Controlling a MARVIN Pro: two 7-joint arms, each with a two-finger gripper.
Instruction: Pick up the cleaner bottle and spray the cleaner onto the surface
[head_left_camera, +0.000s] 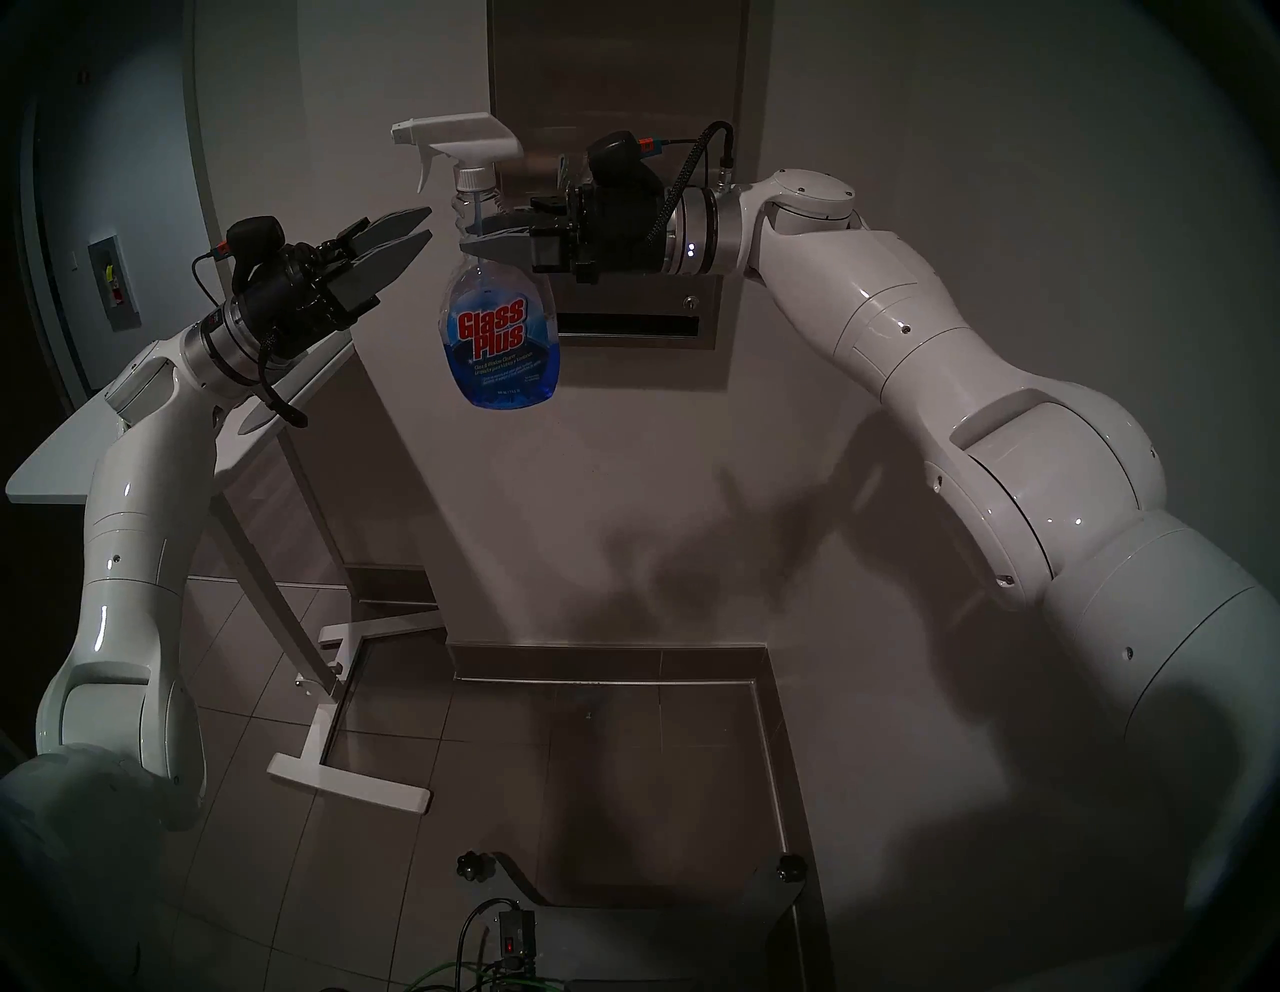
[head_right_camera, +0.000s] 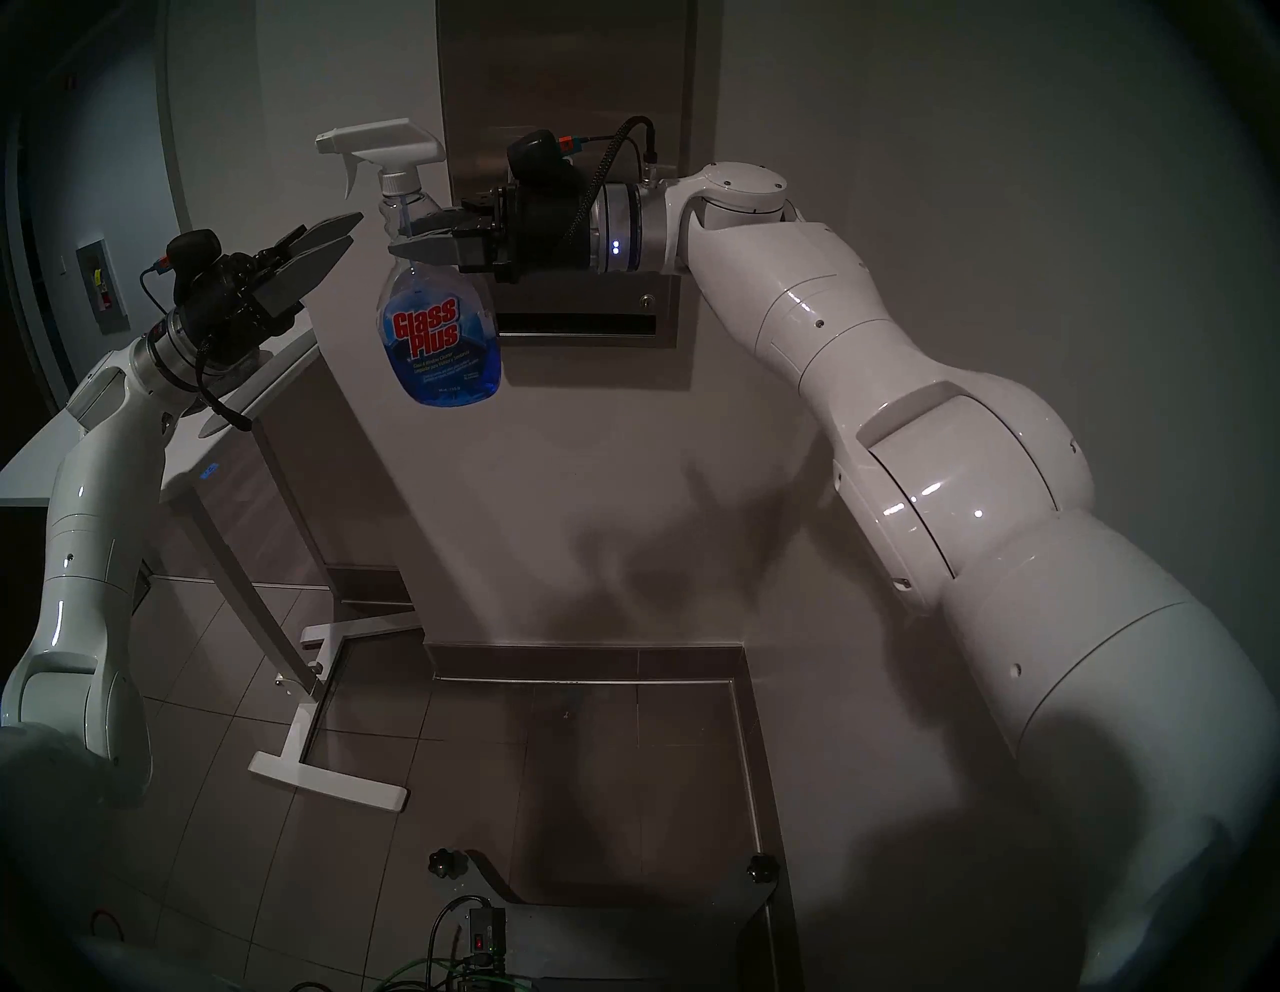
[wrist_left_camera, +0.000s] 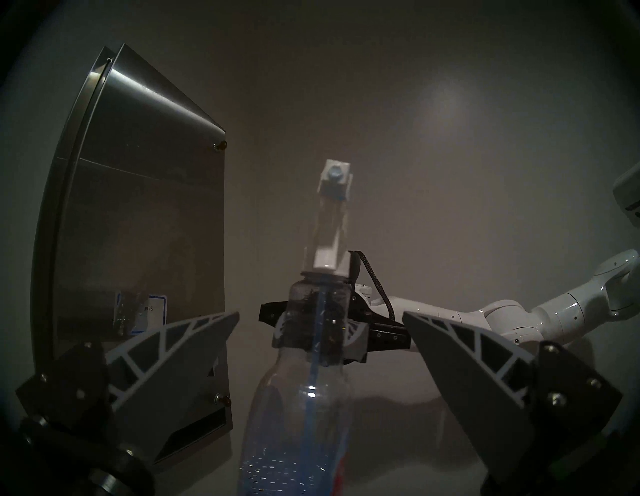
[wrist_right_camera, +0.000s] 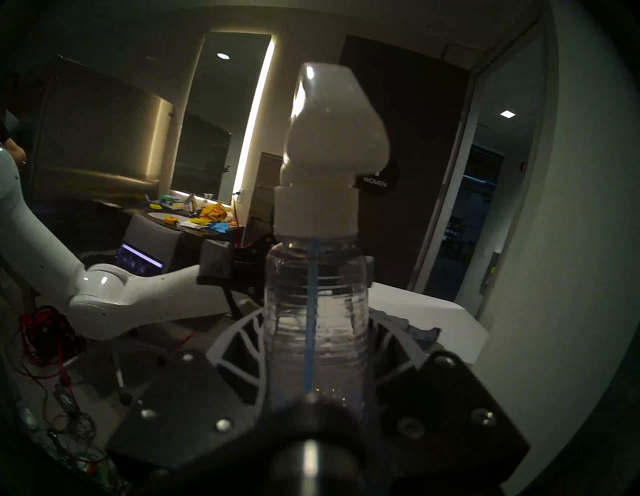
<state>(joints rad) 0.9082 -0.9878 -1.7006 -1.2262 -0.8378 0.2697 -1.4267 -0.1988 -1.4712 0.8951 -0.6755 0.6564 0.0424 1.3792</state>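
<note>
As we read the scene from the left, the left gripper (head_left_camera: 419, 227) stands spread and empty just beside the cleaner bottle (head_left_camera: 502, 332). We find the bottle hanging upright in mid-air, pinched at its neck by the right gripper (head_left_camera: 478, 235). The nozzle (head_left_camera: 405, 131) faces away from the steel panel (head_left_camera: 609, 62) behind it; we judge any trigger squeeze now would miss the panel, and a nudge could twist the neck grip.
</note>
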